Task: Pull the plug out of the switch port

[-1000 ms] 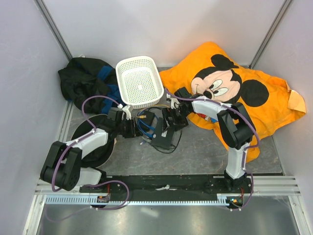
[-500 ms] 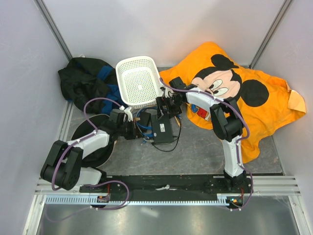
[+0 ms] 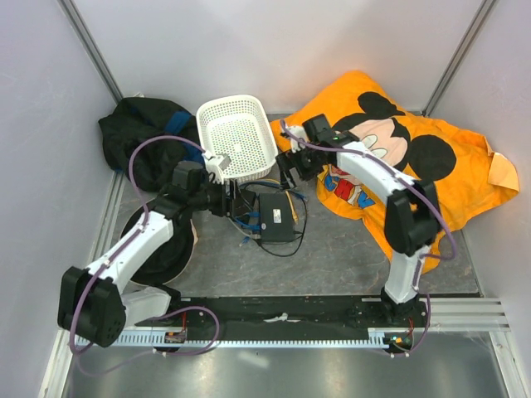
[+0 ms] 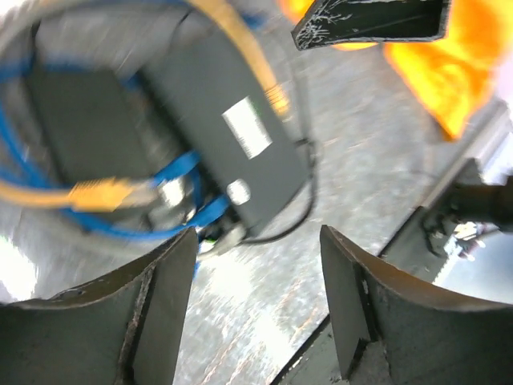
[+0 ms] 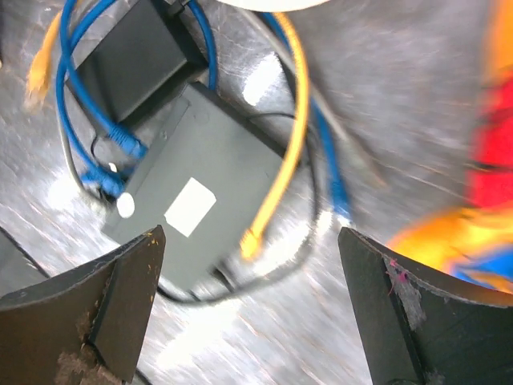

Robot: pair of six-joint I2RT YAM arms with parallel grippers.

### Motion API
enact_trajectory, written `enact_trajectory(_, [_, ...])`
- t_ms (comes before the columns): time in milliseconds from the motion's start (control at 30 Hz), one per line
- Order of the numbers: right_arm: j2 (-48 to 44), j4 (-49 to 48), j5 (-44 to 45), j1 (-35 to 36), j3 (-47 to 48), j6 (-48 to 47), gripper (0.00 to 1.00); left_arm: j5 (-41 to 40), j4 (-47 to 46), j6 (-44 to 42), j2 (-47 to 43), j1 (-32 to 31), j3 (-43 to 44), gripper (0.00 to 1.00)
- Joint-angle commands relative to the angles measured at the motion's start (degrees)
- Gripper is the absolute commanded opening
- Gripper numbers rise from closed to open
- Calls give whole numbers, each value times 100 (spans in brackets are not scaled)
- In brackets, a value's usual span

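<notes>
Although crumpled, the orange Mickey blanket (image 3: 448, 191) fills the space right of the white basket (image 3: 236, 137). Just in front of the basket lies the switch (image 5: 216, 172), a flat black box with a small white label (image 5: 190, 206) on top. The left gripper (image 4: 256, 233), at the basket's front-left, and the right gripper (image 5: 250, 233), at its front-right corner, both gape wide, empty. Blue cables (image 5: 119, 138) enter the switch port edge; a yellow cable (image 5: 302, 112) runs along its right side, plug (image 5: 250, 239) loose.

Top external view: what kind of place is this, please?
Most likely a robot test cell, not a home: plain white panels enclose a grey metal table, and unrelated props lie on it, a network switch, a white basket and a Mickey Mouse cloth.
</notes>
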State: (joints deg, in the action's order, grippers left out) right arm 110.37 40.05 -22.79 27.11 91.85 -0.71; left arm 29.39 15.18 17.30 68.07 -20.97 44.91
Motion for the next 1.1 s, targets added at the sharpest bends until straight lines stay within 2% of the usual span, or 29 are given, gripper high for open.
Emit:
enact_trajectory(0, [-998, 301, 301, -101, -621, -1464, 98, 805, 47, -684, -189, -3, 466, 65])
enact_trajectory(67, [-1551, 144, 353, -101, -1106, -2297, 98, 989, -76, -606, -84, -3, 510, 57])
enact_trajectory(100, [-1753, -127, 389, -101, -1665, -2537, 98, 1051, -285, -474, 82, -3, 493, 49])
enact_trajectory(167, [-2237, -383, 494, -101, -2169, -2889, 94, 1130, -497, -298, 258, -3, 449, 39])
enact_trajectory(200, [-2343, -523, 512, -101, -2502, -3074, 93, 1200, -594, -245, 503, -12, 458, 23])
enact_trajectory(233, [-2475, -534, 425, -101, -2593, -3180, 88, 1288, -604, -245, 627, -21, 475, 15])
enact_trajectory(300, [-2572, -594, 162, -92, -2760, -3295, 86, 1350, -578, -306, 908, -65, 633, 2])
enact_trajectory(400, [-2459, -875, -68, -83, -2813, -3356, 80, 1289, -560, -411, 1348, -135, 870, 2])
enact_trajectory(433, [-2258, -920, -190, -49, -2779, -3365, 74, 1254, -551, -438, 1514, -161, 914, 2])
enact_trajectory(533, [-1739, -868, -611, 4, -2410, -3357, 66, 1140, -551, -517, 1779, -241, 1003, 2])
enact_trajectory(700, [-1291, -824, -1122, 215, -2119, -2988, 66, 964, -543, -675, 2289, -557, 906, 2])
enact_trajectory(800, [-992, -815, -1219, 242, -2102, -2689, 66, 377, -534, -579, 2482, -592, 801, 2])
enact_trajectory(867, [-816, -824, -1132, 242, -1988, -2549, 66, -125, -525, -517, 2500, -583, 669, 2])
enact_trajectory(933, [-517, -955, -589, 233, -1882, -2303, 66, -519, -464, -237, 2457, -566, 599, 2])
enact_trajectory(1067, [-200, -964, -498, 215, -1680, -2653, 65, -346, -454, 54, 2456, -557, 537, 2])
